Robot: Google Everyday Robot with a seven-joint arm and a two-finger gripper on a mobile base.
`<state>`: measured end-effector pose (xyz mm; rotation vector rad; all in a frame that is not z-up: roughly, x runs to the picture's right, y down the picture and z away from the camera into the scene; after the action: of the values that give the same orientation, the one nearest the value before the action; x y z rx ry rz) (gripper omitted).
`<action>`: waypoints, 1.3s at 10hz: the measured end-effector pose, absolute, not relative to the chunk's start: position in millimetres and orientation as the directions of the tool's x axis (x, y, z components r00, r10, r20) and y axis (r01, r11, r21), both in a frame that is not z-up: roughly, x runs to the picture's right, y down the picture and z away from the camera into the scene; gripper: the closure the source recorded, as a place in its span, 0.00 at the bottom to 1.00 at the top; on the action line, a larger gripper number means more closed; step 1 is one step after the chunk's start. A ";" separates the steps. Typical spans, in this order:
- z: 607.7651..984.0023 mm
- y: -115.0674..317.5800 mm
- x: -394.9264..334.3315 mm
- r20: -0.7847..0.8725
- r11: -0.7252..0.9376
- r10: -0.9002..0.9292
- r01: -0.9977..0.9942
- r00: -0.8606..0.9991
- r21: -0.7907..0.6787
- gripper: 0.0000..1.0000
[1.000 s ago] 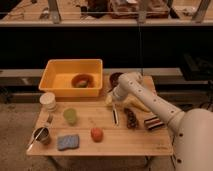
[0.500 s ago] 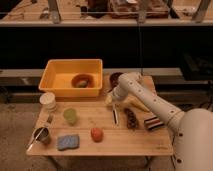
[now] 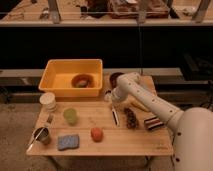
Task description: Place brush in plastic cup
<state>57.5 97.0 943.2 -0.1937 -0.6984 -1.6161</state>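
Note:
The brush [image 3: 116,116] lies flat on the wooden table [image 3: 120,142], right of centre, its pale end towards the back and its black end towards the front. The light-green plastic cup [image 3: 70,116] stands upright a few hands' widths to the left of the brush. My gripper [image 3: 110,97] hangs from the white arm [image 3: 145,100], which reaches in from the right. The gripper sits just behind the brush's pale end, close to the yellow bin's right front corner. I see nothing held in the gripper.
A yellow bin [image 3: 60,87] with a brown item stands at the back left. A cream cylinder [image 3: 48,101], a metal cup with a pale utensil [image 3: 42,135], a blue sponge [image 3: 68,142], a red-orange ball [image 3: 96,134], dark grapes [image 3: 132,118], a striped item [image 3: 152,122], a banana [image 3: 139,106] and a dark bowl [image 3: 116,77] stand around.

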 end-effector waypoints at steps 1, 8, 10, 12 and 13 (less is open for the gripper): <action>944.7 98.3 57.1 0.515 -0.023 -0.838 0.955 -0.180 0.295 0.96; 885.9 56.3 81.0 0.380 0.029 -0.918 0.934 -0.116 0.356 0.96; 856.3 41.6 83.5 0.306 -0.005 -0.942 0.916 -0.139 0.402 0.96; 815.0 37.4 67.0 0.124 -0.185 -0.954 0.861 -0.274 0.473 0.96; 805.5 42.4 61.0 0.059 -0.266 -0.938 0.817 -0.342 0.511 0.96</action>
<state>61.0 42.4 805.5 0.3043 -0.5511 -1.8517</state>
